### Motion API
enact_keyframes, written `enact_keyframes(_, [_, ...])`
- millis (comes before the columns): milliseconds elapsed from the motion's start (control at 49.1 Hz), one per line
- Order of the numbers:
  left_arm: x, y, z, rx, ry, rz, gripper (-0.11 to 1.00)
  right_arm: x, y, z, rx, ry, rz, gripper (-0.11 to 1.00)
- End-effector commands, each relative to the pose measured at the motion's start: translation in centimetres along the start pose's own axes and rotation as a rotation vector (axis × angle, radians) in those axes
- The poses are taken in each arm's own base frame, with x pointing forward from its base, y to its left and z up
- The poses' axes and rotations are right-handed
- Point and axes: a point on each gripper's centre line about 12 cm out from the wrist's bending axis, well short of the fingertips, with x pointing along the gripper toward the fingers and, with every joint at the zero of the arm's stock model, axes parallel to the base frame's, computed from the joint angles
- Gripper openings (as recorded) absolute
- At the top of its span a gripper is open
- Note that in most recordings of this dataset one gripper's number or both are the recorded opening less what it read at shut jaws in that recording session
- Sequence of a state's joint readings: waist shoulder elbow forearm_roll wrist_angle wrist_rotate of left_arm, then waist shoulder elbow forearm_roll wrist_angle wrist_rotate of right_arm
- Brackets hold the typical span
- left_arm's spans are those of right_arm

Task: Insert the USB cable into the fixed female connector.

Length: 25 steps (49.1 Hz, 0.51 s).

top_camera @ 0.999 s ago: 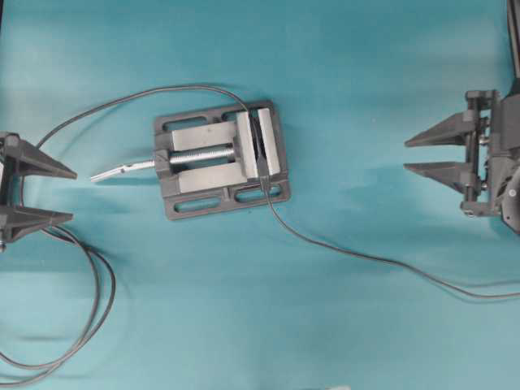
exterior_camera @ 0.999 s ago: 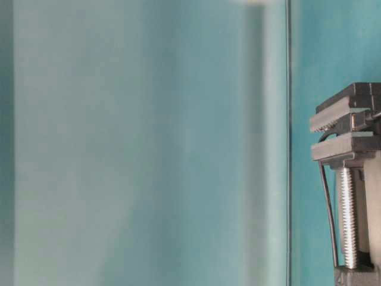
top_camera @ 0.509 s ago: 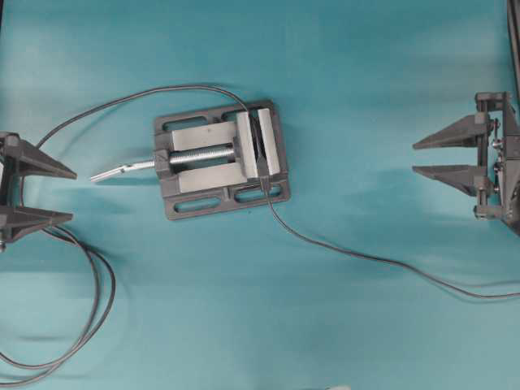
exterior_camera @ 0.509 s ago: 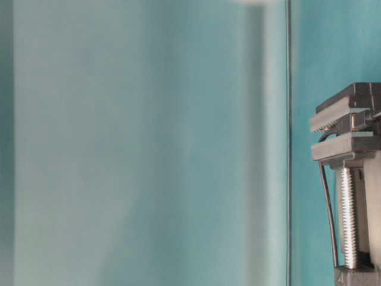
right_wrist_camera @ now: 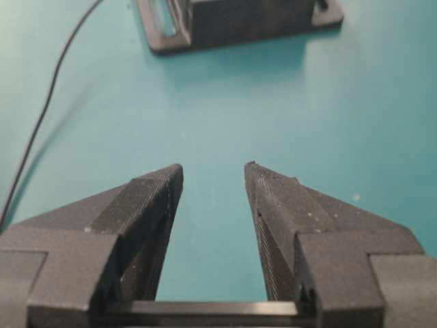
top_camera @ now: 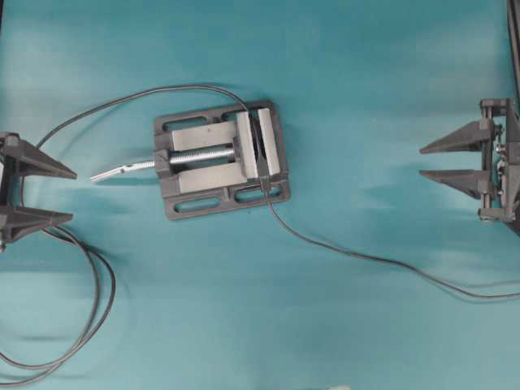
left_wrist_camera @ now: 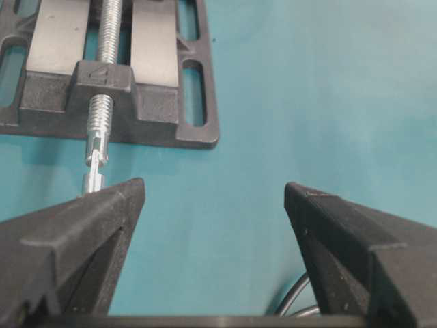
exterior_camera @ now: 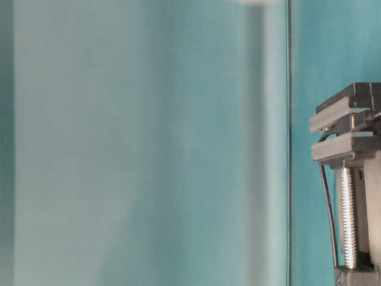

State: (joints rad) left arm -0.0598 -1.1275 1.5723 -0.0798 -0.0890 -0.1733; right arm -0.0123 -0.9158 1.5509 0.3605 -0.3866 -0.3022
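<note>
The USB cable [top_camera: 382, 262] lies on the teal surface [top_camera: 366, 81], with its end plugged in at the connector in the vise. Its thin grey run leaves the right edge of the overhead view low down and curves up and leftward to the vise [top_camera: 219, 158], where its near end goes in between the vise jaws; the plug itself is too small to make out there. The fixed female connector [exterior_camera: 357, 121] is clamped between the vise jaws, seen best from table level. The cable's long axis thus runs from lower right to upper left, and it lies below and to the left of the right gripper [top_camera: 422, 161], which is the nearer one and stands open and empty. The left gripper [top_camera: 75, 195] sits wide open, empty, at the left edge beside the looped black cable [top_camera: 97, 317]. Compared with a second ago, the right gripper has drawn back toward the right edge; the left has not moved.
</note>
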Motion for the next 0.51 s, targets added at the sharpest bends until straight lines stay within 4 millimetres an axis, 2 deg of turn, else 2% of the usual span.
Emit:
enact_keyframes(0, [0.07, -0.10, 0.48, -0.007, -0.011, -0.001, 1.00, 0.04, 0.07, 0.61, 0.011, -0.029, 0.004, 0.49])
enact_keyframes(489, [0.07, -0.10, 0.48, -0.007, -0.011, -0.001, 1.00, -0.04, 0.26, 0.58, -0.010, -0.027, 0.022, 0.49])
